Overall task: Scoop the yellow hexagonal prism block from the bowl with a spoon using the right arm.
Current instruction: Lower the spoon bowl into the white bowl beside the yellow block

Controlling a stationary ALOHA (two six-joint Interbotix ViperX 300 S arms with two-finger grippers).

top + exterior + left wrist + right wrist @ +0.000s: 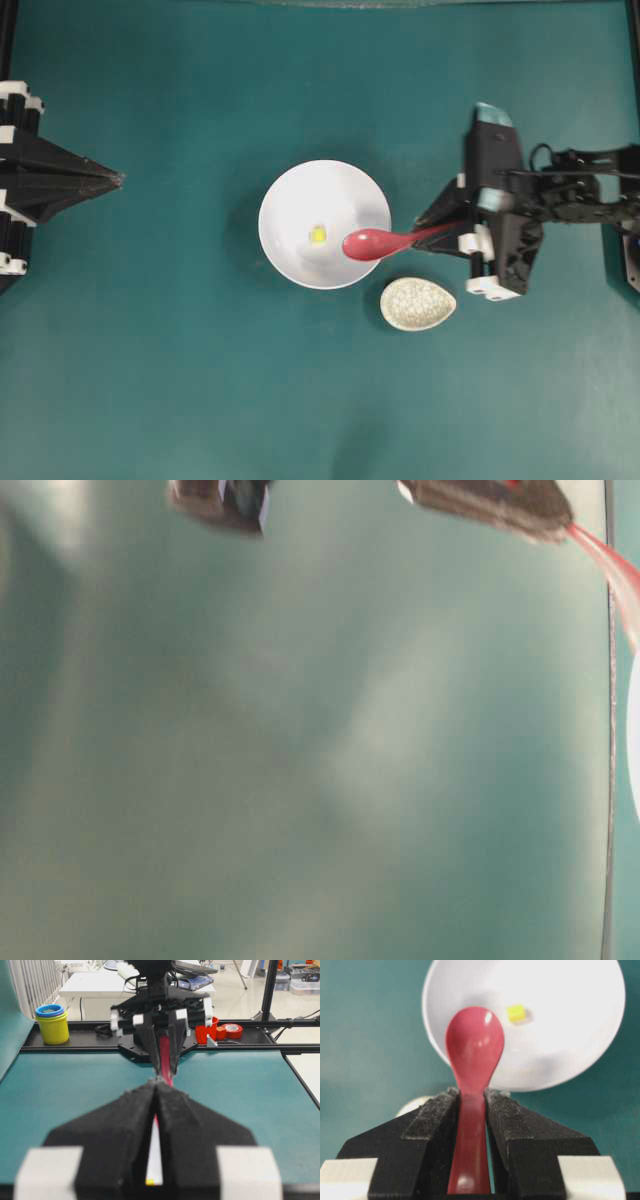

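Observation:
The white bowl (300,200) sits mid-table with the yellow hexagonal prism block (318,235) lying inside it. My right gripper (432,228) is shut on the handle of the red-pink spoon (372,243); the scoop hangs over the bowl's right side, just right of the block. In the right wrist view the spoon (474,1045) runs out between the fingers (432,1115) over the bowl (560,1020), with the block (516,1013) beyond and to the right of the scoop. My left gripper (118,179) is shut and empty at the far left, pointing toward the bowl.
A small speckled cream oval dish (417,303) lies just below and right of the bowl, near the right gripper. The table-level view is blurred and shows the spoon handle (605,555) at its top right.

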